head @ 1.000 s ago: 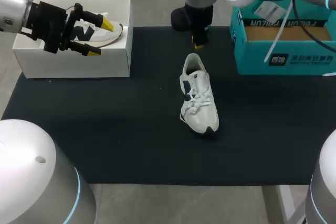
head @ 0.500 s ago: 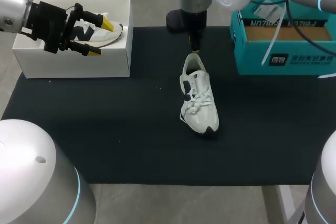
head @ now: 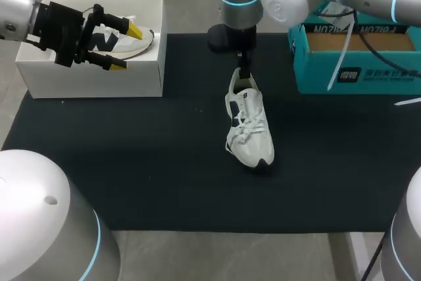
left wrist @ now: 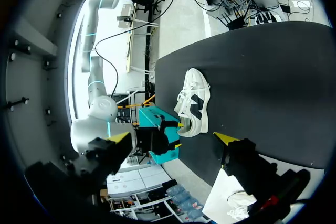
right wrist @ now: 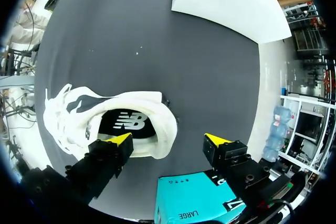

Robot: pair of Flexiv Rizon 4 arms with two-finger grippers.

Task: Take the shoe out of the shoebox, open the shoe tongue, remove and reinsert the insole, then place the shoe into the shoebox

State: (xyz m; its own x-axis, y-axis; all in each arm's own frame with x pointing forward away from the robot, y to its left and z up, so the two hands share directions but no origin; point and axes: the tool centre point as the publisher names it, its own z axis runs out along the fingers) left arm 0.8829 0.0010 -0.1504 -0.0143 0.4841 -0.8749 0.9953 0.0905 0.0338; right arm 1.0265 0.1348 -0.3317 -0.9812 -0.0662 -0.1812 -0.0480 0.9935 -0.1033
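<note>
White shoe (head: 247, 123) sits sole-down, running front-to-back, heel far, toe near.

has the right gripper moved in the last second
Yes. The right gripper has moved down to the heel of the shoe, which has stayed in place.

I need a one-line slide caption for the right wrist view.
Open right pincer at the heel of the white shoe on the black mat, dark insole visible.
</note>
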